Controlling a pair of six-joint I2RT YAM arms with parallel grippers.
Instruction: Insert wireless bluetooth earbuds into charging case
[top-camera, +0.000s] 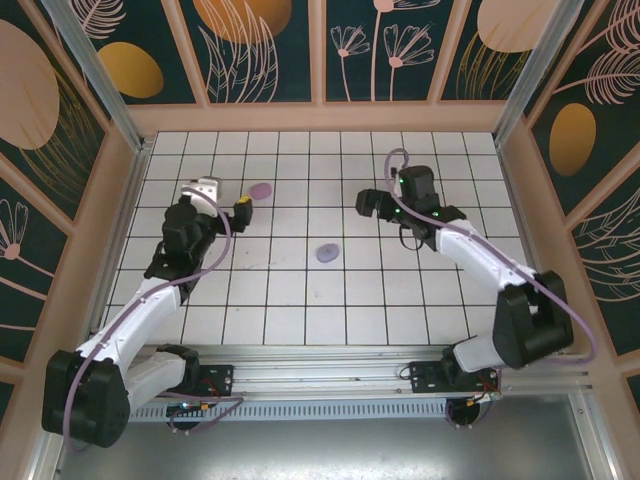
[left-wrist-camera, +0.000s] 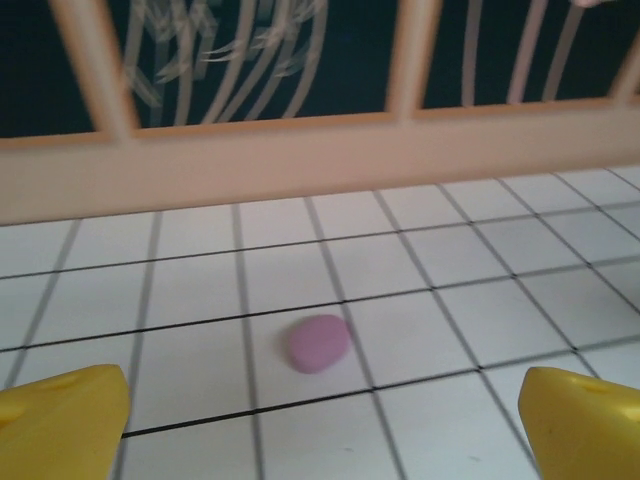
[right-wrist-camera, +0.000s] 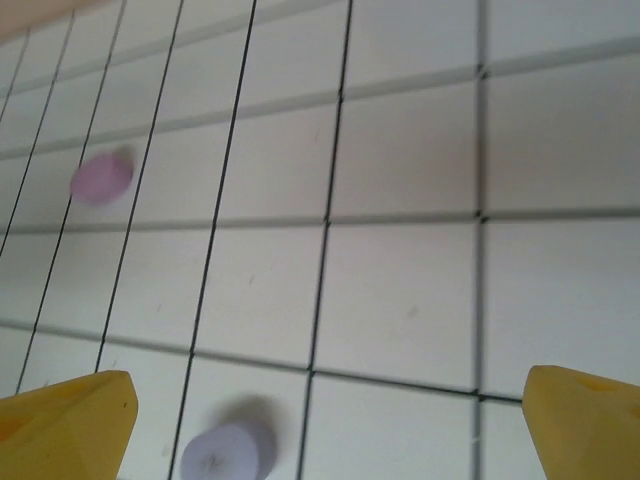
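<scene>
Two closed oval charging cases lie on the white tiled floor. A pink-purple case (top-camera: 261, 190) (left-wrist-camera: 320, 343) sits at the back left, and a lilac case (top-camera: 327, 253) (right-wrist-camera: 228, 452) lies near the middle. My left gripper (top-camera: 236, 206) (left-wrist-camera: 322, 405) is open just short of the pink-purple case, which lies ahead between its yellow fingers (left-wrist-camera: 70, 420), untouched. My right gripper (top-camera: 372, 205) (right-wrist-camera: 330, 405) is open above bare tiles to the right of the lilac case, with the pink-purple case (right-wrist-camera: 101, 178) farther off. The earbuds are out of view.
A wooden rail (left-wrist-camera: 300, 160) and patterned panels wall the floor at the back and sides. The arm bases sit on the metal rail (top-camera: 320, 365) at the near edge. The two cases lie between the two arms.
</scene>
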